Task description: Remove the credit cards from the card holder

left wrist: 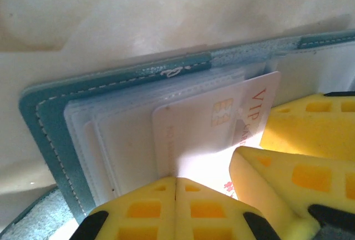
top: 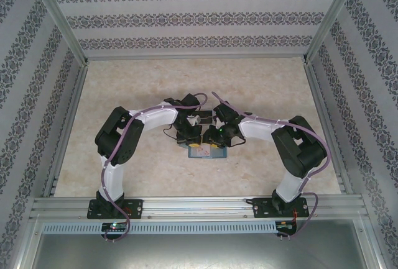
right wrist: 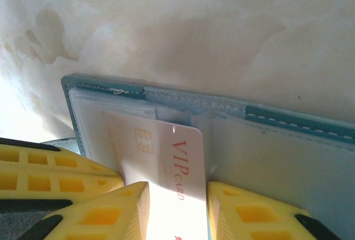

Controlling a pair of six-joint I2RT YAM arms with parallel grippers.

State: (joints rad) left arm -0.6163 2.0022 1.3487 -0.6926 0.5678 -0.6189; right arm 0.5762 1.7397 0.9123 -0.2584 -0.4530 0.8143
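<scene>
The left claw, shut empty, seems to pin the open card holder on the counter so the right claw, jaws half apart astride the pale credit card, can draw it out.

Over the marbled table, the left pincer and right pincer nearly meet; a teal wallet lies under both, its near edge showing just below them.

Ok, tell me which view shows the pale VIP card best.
Right wrist: the VIP card lies central, chip and red lettering legible. Left wrist shows it angled, partly under yellow fingers. Top external: too small to make out.
</scene>
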